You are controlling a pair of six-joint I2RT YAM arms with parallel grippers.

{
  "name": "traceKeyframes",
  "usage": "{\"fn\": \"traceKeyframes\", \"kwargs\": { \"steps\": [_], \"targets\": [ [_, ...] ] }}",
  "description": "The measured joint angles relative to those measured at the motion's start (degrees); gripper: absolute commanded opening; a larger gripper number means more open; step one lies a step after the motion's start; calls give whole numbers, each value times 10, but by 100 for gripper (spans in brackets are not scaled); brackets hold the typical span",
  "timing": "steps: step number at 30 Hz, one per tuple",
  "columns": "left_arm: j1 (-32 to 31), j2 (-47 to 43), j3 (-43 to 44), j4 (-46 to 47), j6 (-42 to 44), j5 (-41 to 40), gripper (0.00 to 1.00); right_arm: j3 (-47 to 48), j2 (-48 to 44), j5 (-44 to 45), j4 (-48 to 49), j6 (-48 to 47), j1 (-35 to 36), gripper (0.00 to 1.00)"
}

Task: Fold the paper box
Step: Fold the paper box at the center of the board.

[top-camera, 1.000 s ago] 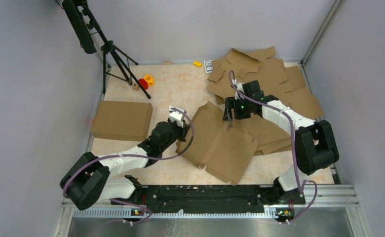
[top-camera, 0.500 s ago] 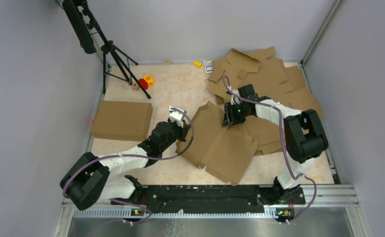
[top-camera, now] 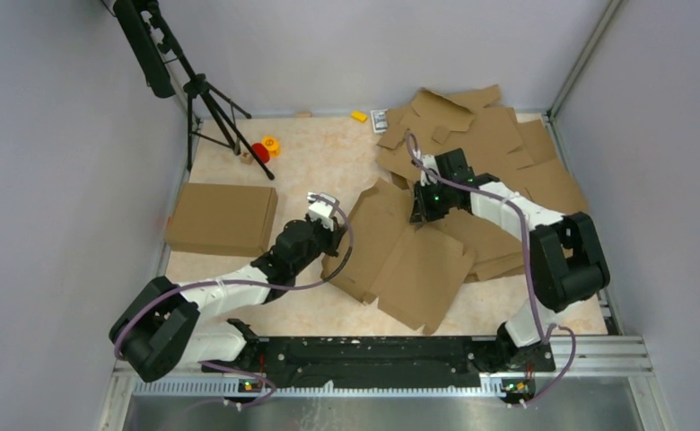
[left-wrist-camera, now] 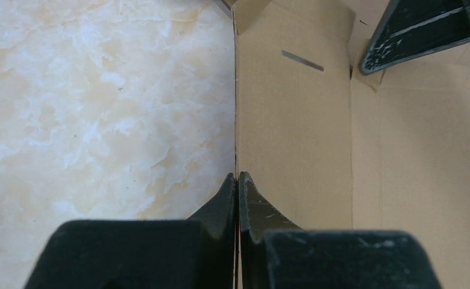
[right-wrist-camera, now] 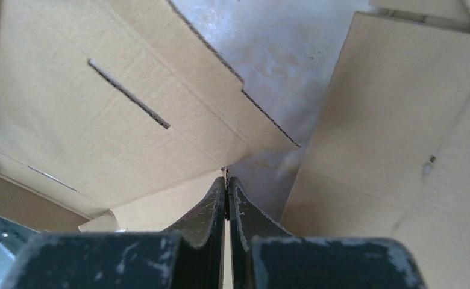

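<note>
Tabletop [left-wrist-camera: 100,108] beside paper box [left-wrist-camera: 293,138] edge

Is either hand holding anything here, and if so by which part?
Both hold the box: the left hand pinches its left edge, and the right hand pinches a flap edge on its far side.

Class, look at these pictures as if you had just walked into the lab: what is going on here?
Two robot arms are working on the paper box, a flat cardboard blank lying between them. The left gripper is shut on its left edge; the right gripper is shut on its far edge. It is not yet box-shaped. A finished box lies to the left, and spare blanks are piled at the far right.
</note>
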Motion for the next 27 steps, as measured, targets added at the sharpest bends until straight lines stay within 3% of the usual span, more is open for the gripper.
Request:
{"fn": "traceKeyframes", "kwargs": {
  "steps": [5,10,19,27],
  "targets": [
    [1,2,16,-16,-2,-7,3,24,-60,93,-36,-37,43,0],
    [3,2,20,-33,-8,-16,17,37,-110,163,-43,-72,87,0],
    [41,-2,39,-55,-16,14,40,57,-196,170,-31,-144,145,0],
    [60,-53,43,-76,-2,60,39,91,-191,226,-57,-195,197,0]
  ]
}}
